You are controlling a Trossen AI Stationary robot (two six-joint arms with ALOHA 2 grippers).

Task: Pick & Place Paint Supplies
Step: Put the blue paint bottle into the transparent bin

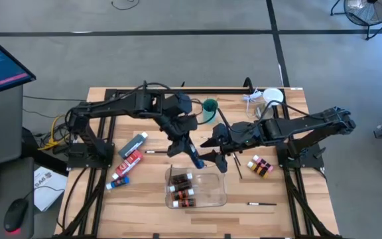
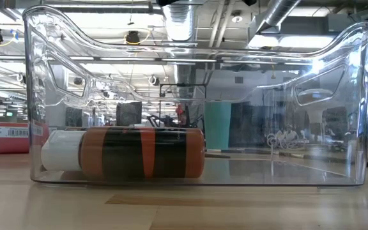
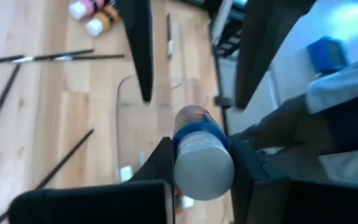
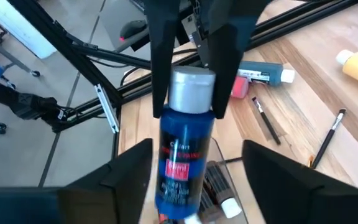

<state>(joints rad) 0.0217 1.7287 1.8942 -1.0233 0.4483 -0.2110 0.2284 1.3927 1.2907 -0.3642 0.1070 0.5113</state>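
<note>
The left gripper held a blue paint bottle by its grey cap above the clear tray near the surface's front edge, jaws clamped tight. The right gripper hung beside it, jaws wide apart.

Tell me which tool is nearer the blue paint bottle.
Left. The left tool is shut on the blue paint bottle at its silver cap, holding it above the clear tray. The right tool stands open, its fingers either side of the bottle without touching.
</note>
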